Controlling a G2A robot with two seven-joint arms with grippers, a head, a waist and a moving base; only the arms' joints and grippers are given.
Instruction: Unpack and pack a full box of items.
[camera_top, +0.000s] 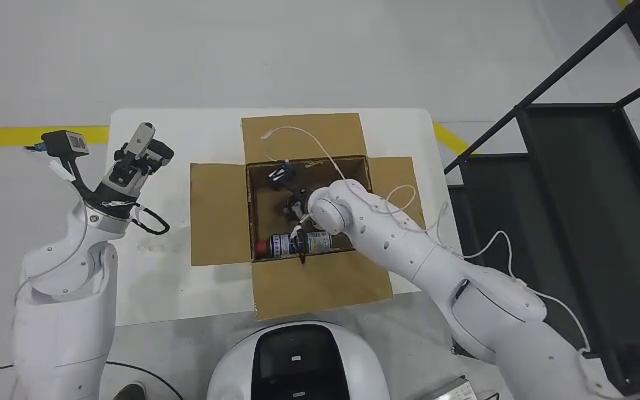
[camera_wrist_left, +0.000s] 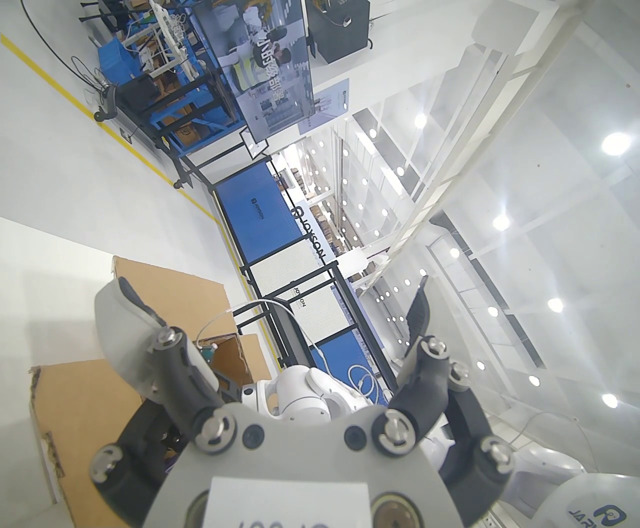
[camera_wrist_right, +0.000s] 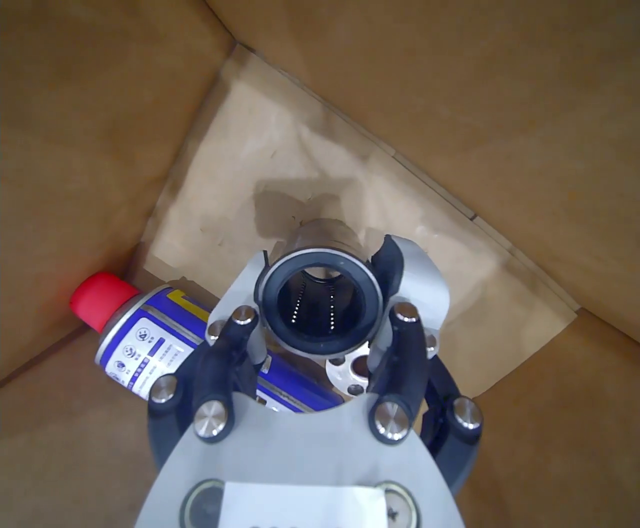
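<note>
An open cardboard box (camera_top: 220, 212) stands mid-table with its flaps spread. My right gripper (camera_wrist_right: 320, 270) is down inside it, closing on a metal flanged bearing (camera_wrist_right: 320, 305), a steel sleeve with a black end ring. Beside it on the box floor (camera_wrist_right: 300, 150) lies a blue spray can (camera_wrist_right: 150, 345) with a red cap. From above the can (camera_top: 285, 243) sits at the near inner wall and the dark blue thing in the far corner is my right wrist camera. My left gripper (camera_wrist_left: 272, 320) is raised off the table's left side, open and empty; its fingers (camera_wrist_left: 125, 315) point nearly level, tilted a little up.
The white table (camera_top: 160, 290) has bare room left of the box. A white cable (camera_top: 310, 145) runs over the far flap. A black metal stair frame (camera_top: 540, 170) stands just right of the table. Yellow floor tape (camera_top: 40, 133) runs behind.
</note>
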